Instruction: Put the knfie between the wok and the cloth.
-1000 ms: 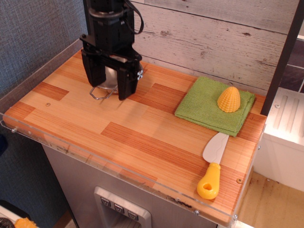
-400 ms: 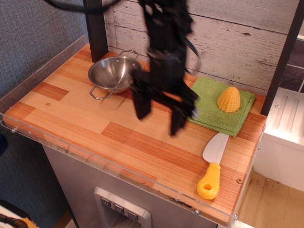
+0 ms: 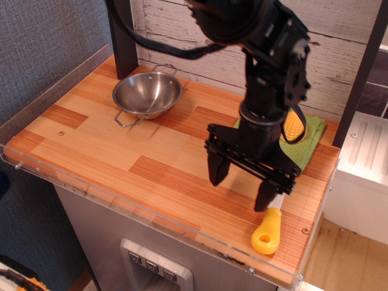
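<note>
The knife (image 3: 268,231) lies at the table's front right corner; I see its yellow handle with a hole, while the blade is mostly hidden behind my gripper. My black gripper (image 3: 241,185) hangs open just left of and above the knife, its right finger over the blade, holding nothing. The steel wok (image 3: 147,94) with wire loop handles sits at the back left. The green cloth (image 3: 302,142) lies at the back right, largely hidden by my arm.
A yellow corn toy (image 3: 293,125) sits on the cloth, partly hidden by the arm. A clear plastic lip (image 3: 145,219) runs along the table's front edge. A black post (image 3: 124,36) stands behind the wok. A white appliance (image 3: 364,176) stands to the right.
My gripper has swung from over the wok at the back left, across the table's middle, to the front right beside the knife. The wok now shows fully. The knife has not moved.
</note>
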{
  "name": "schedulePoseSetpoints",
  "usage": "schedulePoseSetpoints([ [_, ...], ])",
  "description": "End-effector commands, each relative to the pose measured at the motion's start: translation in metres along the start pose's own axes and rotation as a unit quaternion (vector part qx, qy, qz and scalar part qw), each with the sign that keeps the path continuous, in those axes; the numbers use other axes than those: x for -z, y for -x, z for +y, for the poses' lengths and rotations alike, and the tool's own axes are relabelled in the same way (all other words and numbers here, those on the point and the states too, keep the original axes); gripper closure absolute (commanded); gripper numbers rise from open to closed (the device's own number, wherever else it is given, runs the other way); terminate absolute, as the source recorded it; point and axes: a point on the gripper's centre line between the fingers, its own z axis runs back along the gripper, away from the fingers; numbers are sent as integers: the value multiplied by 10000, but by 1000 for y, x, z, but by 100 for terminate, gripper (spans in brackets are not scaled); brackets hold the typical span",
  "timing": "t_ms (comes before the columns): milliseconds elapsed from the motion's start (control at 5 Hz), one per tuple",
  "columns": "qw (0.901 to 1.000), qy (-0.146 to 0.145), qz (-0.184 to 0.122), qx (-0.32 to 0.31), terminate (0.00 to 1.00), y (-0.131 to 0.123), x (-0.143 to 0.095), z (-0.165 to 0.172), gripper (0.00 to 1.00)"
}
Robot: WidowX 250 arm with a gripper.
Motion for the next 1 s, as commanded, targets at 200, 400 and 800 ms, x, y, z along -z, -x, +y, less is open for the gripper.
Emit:
schedulePoseSetpoints([
  [200,9992,204,-326,58,0,-3,-10,-26,0],
  [400,9996,125,-209,167,0,0,3,-36,0],
  [800,9996,-37,84,265,0,4,29,-43,0],
])
